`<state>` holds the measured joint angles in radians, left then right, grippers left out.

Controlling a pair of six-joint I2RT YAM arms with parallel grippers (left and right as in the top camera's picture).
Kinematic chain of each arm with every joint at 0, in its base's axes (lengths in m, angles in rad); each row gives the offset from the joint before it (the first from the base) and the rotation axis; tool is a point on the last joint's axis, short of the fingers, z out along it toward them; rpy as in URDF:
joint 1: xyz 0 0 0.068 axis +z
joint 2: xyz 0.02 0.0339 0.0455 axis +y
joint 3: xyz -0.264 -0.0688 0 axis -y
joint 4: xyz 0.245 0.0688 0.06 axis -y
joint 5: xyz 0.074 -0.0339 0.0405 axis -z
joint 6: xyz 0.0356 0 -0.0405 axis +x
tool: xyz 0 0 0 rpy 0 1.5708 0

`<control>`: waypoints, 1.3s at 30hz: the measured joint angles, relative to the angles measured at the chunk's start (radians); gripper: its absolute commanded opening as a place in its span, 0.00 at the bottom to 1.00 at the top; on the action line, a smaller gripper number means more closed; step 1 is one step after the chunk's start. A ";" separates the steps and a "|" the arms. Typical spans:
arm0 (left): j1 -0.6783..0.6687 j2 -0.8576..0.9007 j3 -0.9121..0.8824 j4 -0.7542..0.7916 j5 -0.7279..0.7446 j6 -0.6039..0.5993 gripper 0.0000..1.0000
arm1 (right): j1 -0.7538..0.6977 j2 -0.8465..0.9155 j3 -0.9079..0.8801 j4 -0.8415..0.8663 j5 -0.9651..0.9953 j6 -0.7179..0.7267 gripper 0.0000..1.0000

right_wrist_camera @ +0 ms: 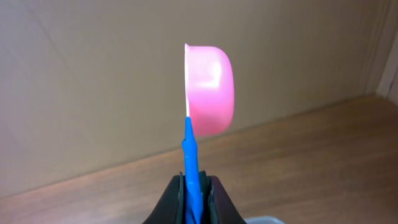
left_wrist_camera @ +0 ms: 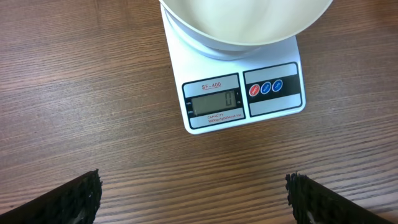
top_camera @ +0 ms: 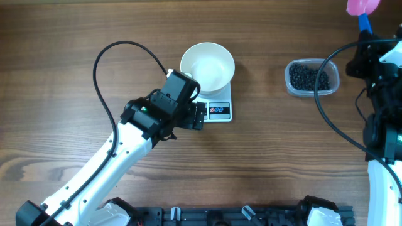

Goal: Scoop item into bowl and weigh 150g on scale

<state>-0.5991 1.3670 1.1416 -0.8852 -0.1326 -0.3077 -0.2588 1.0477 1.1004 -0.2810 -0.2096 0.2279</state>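
A brown wood-grain table (top_camera: pixel 75 37) fills the overhead view, its grain running left to right. A small white rectangular digital scale (top_camera: pixel 219 111) lies flat on it near the middle, its display end toward the near edge. On that end a grey LCD window reading 0 sits left of a dark panel with one red and two blue buttons, under a printed label, SF-400. Well apart to the right, a clear rounded-rectangular plastic tub (top_camera: pixel 290 85) stands upright on the wood. Along the near edge runs a black rail (top_camera: pixel 220 216); whether it rests on the tabletop or clamps to it cannot be told.
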 measured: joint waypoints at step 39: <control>0.000 0.000 -0.001 0.000 0.003 0.000 1.00 | 0.000 0.230 0.000 -0.444 0.103 -0.542 0.04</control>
<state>-0.5991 1.3670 1.1404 -0.8852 -0.1299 -0.3077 -0.2592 1.2774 1.1007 -0.7250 -0.1062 -0.3141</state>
